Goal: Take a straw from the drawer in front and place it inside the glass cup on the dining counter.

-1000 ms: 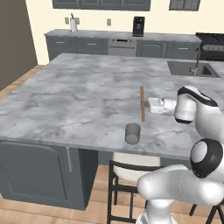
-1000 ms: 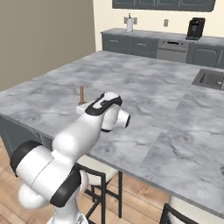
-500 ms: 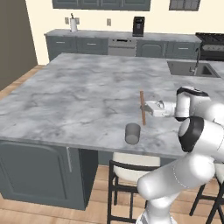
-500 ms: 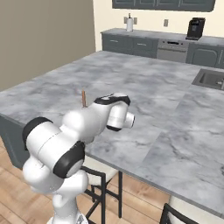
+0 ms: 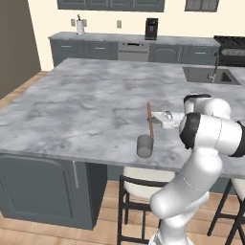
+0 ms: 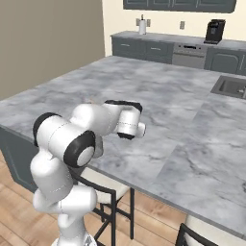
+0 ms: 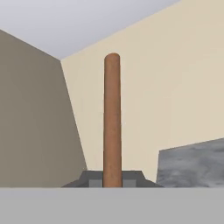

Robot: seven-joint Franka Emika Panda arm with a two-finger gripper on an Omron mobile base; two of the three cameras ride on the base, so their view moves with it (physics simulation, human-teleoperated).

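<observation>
One straw [image 5: 150, 119] is pinched upright between the closed jaws of the gripper [image 5: 156, 120], just above and a little behind the glass cup [image 5: 145, 146], which stands near the front edge of the dining counter [image 5: 86, 110]. Around the cup spreads broad grey-white veined marble; beyond it, a sink [image 5: 210, 75] is sunk in the far right corner. Farther back, grey cabinets [image 5: 95, 49] line a cream wall [image 5: 43, 19], with a black coffee machine [image 5: 151, 28] on top.

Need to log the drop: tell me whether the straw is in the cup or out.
Out. The straw stands nearly upright, pinched in the shut gripper, its lower end just above the glass cup.
</observation>
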